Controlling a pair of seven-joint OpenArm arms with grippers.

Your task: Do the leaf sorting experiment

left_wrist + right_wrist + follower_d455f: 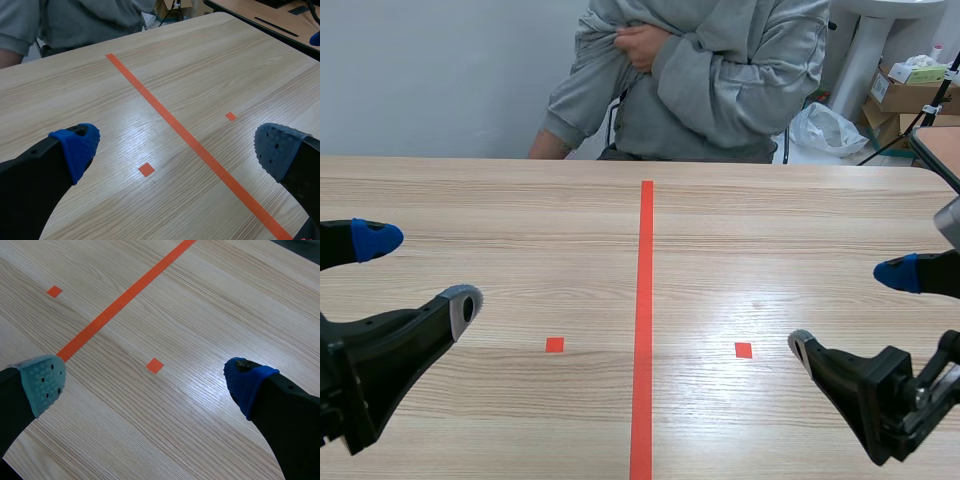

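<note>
Both arms low at the near edge of the wooden table [520, 210], one from each side.

Left gripper [420, 272]: fingers spread wide, nothing between them. In its wrist view, one blue dotted pad [80, 145] and one darker pad [277, 147] hung above bare wood. A small orange-red square [146, 169] lay on the table between and just ahead of them.

Right gripper [850, 308]: likewise spread wide, holding nothing. Its wrist view showed a grey-green pad [45, 382] and a blue pad [247, 382], with another small orange-red square [155, 365] on the wood between them, a little ahead.

A long orange-red tape line [645, 330] ran straight down the middle of the table, away from the robot. The two squares sat one on either side of it, well apart from it (roughly mirrored).

Leaves: their whereabouts could not be told from any of the three views.

Across the table sat a person in a grey sweatshirt [720, 90], arms folded against the chest, one hand [642, 45] tucked at the upper arm, a bare forearm touching the far table edge.

Behind, toward the far right: a white plastic bag [825, 128] on the floor, cardboard boxes [900, 100] stacked beside it, and a white pedestal [868, 50]
</note>
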